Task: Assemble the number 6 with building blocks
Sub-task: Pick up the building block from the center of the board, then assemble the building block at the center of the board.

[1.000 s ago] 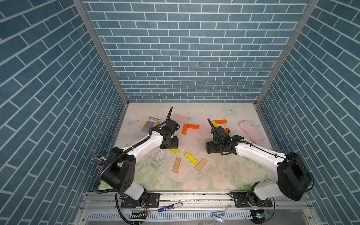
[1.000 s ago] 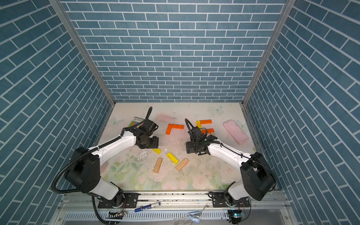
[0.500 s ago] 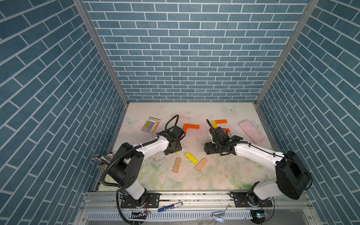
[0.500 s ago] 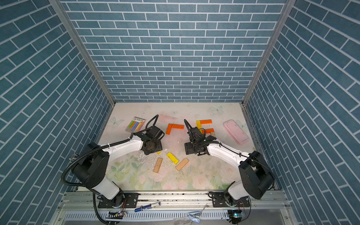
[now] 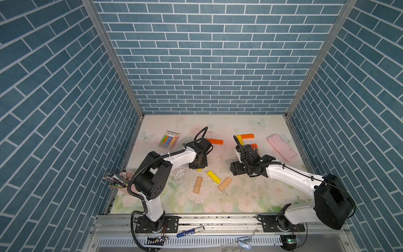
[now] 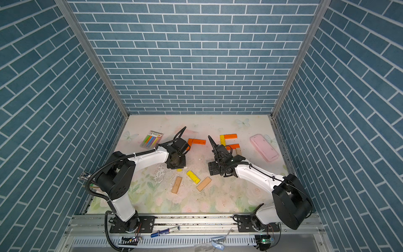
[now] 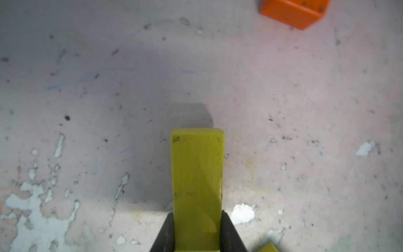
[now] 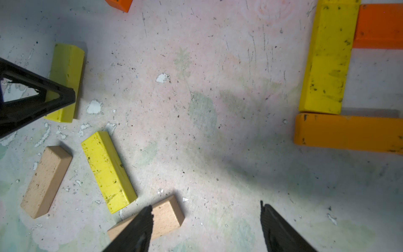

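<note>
A yellow block [image 7: 197, 170] was clamped between the closed fingers [image 7: 165, 235] of the left gripper [image 7: 197, 220], at ten o'clock of a loose yellow block [image 5: 214, 176] in both top views. The right gripper [image 8: 206, 207] was seen open and empty.

Table [image 5: 239, 203], worn floral cover. On it: tan block [image 5: 198, 185], second tan block [image 5: 224, 184], yellow block [image 5: 214, 176] between them, orange block [image 5: 214, 141], pack of coloured sticks [image 5: 169, 140], pink case [image 5: 282, 147].

Found three loose building blocks [image 5: 213, 176] mid-counter [image 5: 239, 203]; behind them to the right, a block cluster [image 5: 247, 136], with the rounded case [image 5: 282, 147] farther right; stick pack [image 5: 169, 140] at back left.
</note>
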